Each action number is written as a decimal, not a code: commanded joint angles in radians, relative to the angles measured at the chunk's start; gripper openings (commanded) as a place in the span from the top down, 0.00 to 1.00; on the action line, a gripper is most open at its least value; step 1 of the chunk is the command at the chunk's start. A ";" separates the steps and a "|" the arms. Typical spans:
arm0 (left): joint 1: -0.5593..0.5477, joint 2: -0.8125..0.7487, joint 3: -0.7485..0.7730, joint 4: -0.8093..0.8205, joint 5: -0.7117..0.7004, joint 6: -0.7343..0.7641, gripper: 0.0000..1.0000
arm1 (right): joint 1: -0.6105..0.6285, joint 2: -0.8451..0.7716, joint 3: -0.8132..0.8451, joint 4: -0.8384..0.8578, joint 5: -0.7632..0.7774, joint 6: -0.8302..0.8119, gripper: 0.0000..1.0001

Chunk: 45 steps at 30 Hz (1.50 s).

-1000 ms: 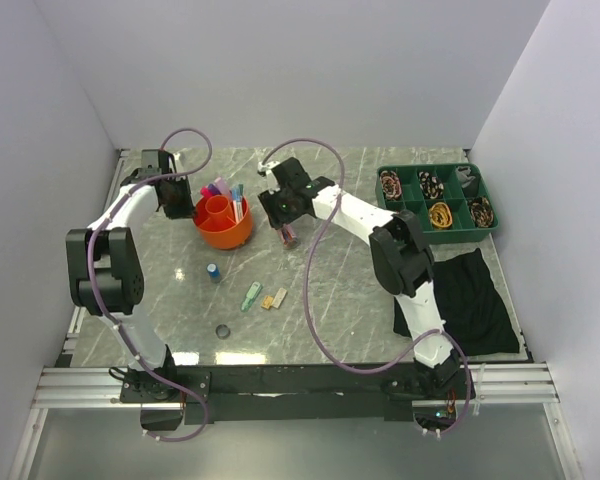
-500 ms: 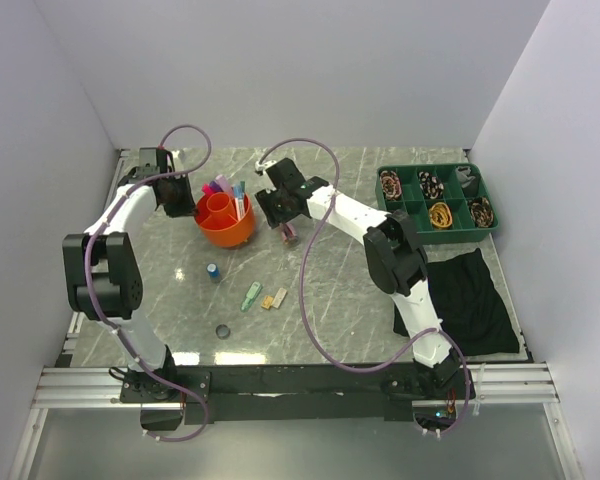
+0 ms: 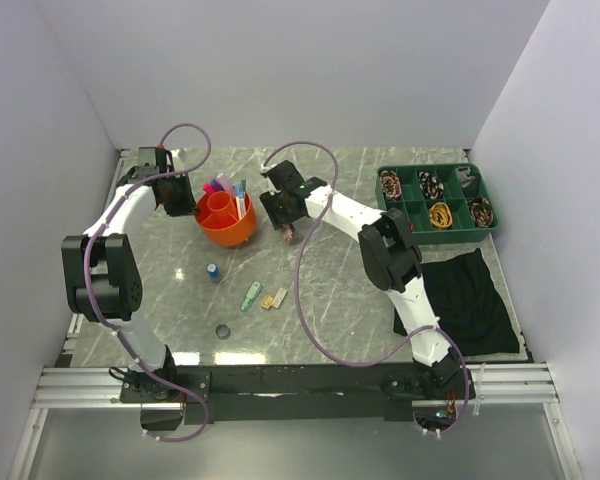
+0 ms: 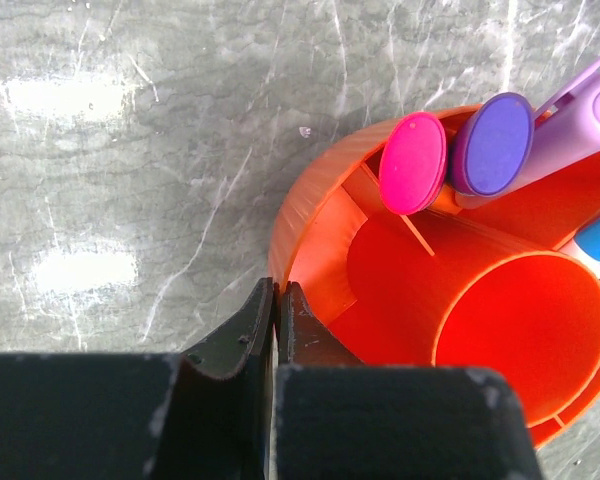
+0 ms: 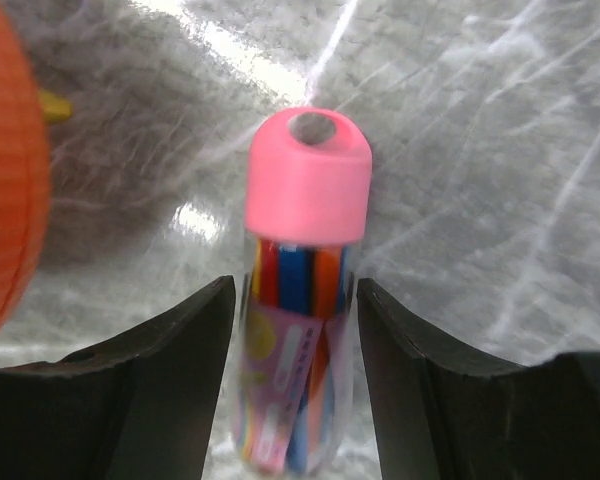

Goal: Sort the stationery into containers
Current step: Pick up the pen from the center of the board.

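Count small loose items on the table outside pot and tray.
6: pink tube inside the open right claw; small blue cylinder, green clip, yellow eraser and beige block mid-table; dark ring nearer the front edge. Others may be hidden.

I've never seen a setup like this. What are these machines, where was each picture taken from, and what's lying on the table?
Two robot arms are bolted to the near edge of a table. One picture looks down from above; the other two come from small cameras on each arm's wrist. The left pincer is shut at the rim of an orange pot that already holds markers. The right pincer stands open around a pink-capped tube lying on the table. Loose nearby are a blue cylinder, a green clip and a yellow eraser. On the right sit a green tray of coiled bands and a black cloth.
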 commanded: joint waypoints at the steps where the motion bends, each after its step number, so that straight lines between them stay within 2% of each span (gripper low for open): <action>1: -0.004 -0.038 0.011 0.054 0.071 -0.040 0.96 | -0.008 0.060 0.087 -0.039 0.012 0.033 0.43; 3: -0.004 -0.035 0.012 0.053 0.071 -0.039 0.96 | -0.008 0.071 0.105 -0.044 0.013 0.023 0.46; 6: -0.004 -0.029 0.012 0.050 0.070 -0.031 0.96 | -0.011 0.085 0.122 -0.047 0.007 0.009 0.56; 7: -0.005 -0.025 0.014 0.045 0.068 -0.031 0.96 | -0.014 0.083 0.116 -0.045 0.000 0.003 0.68; 9: -0.007 -0.018 0.015 0.039 0.062 -0.028 0.96 | -0.025 0.066 0.107 -0.038 -0.016 -0.014 0.81; 10: -0.010 -0.015 0.017 0.035 0.059 -0.022 0.96 | -0.029 0.028 0.079 -0.030 -0.016 -0.017 0.92; 12: -0.025 -0.001 0.018 0.021 0.059 -0.019 0.97 | -0.057 -0.023 0.044 0.001 -0.053 -0.013 1.00; 19: -0.123 0.088 0.097 -0.008 0.073 0.004 0.97 | -0.179 -0.288 -0.131 0.131 -0.252 0.035 1.00; 23: -0.168 0.166 0.141 -0.002 0.093 0.003 0.97 | -0.215 -0.449 -0.356 0.455 -0.295 0.078 1.00; 28: -0.229 0.231 0.216 -0.008 0.087 0.015 0.96 | -0.215 -0.599 -0.601 0.744 -0.295 0.122 1.00; 30: -0.249 0.240 0.236 -0.010 0.093 0.017 0.94 | -0.203 -0.647 -0.683 0.939 -0.283 0.131 1.00; 33: -0.281 0.219 0.250 -0.010 0.088 0.026 0.85 | -0.166 -0.652 -0.777 1.119 -0.246 0.121 1.00; 35: -0.298 0.190 0.255 -0.011 0.067 0.032 0.72 | -0.140 -0.644 -0.781 1.185 -0.222 0.115 1.00; 36: -0.301 0.179 0.256 -0.013 0.059 0.036 0.69 | -0.134 -0.646 -0.786 1.205 -0.218 0.110 1.00; 37: -0.304 0.169 0.256 -0.013 0.055 0.038 0.62 | -0.129 -0.647 -0.789 1.219 -0.220 0.098 1.00; 39: -0.308 0.150 0.256 -0.018 0.056 0.047 0.52 | -0.115 -0.656 -0.804 1.263 -0.232 0.076 1.00; 40: -0.311 0.145 0.255 -0.018 0.053 0.049 0.41 | -0.114 -0.661 -0.811 1.280 -0.237 0.058 1.00; 42: -0.312 0.123 0.255 -0.021 0.044 0.055 0.01 | -0.103 -0.664 -0.827 1.323 -0.243 0.046 1.00; 45: -0.311 0.082 0.259 -0.031 -0.008 0.066 0.01 | -0.089 -0.653 -0.846 1.387 -0.234 0.024 1.00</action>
